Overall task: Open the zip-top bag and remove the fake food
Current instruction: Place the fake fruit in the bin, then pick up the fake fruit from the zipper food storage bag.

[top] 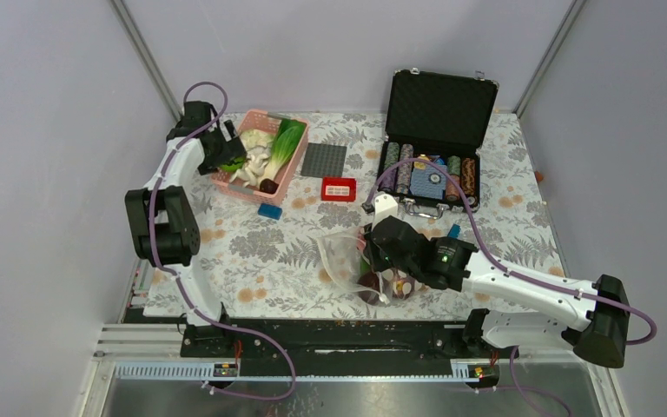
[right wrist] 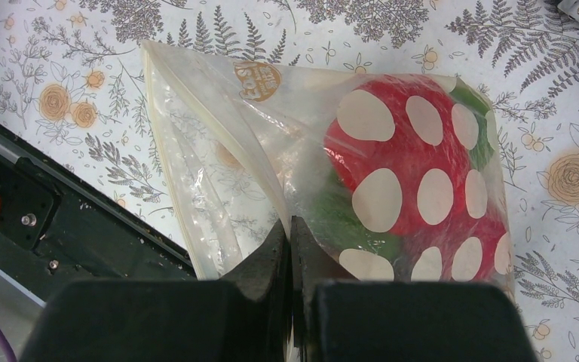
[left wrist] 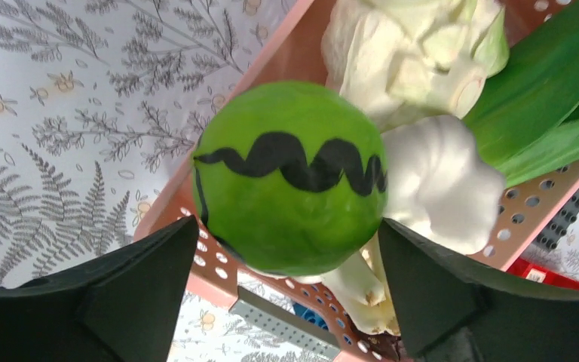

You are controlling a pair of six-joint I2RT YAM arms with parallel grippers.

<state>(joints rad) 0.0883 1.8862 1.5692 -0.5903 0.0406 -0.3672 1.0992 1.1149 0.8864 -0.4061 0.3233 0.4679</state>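
Note:
The zip-top bag lies crumpled near the table's front edge; it also shows in the right wrist view, clear with cream dots. Inside it are red fake food and a green piece. My right gripper is shut, pinching a fold of the bag's plastic; in the top view it sits over the bag. My left gripper is letting go of the green striped melon between its fingertips, over the rim of the pink basket. In the top view it is at the basket's left side.
The pink basket holds bok choy and white mushroom pieces. An open poker-chip case stands at the back right. A grey studded plate, a red box and a blue block lie mid-table.

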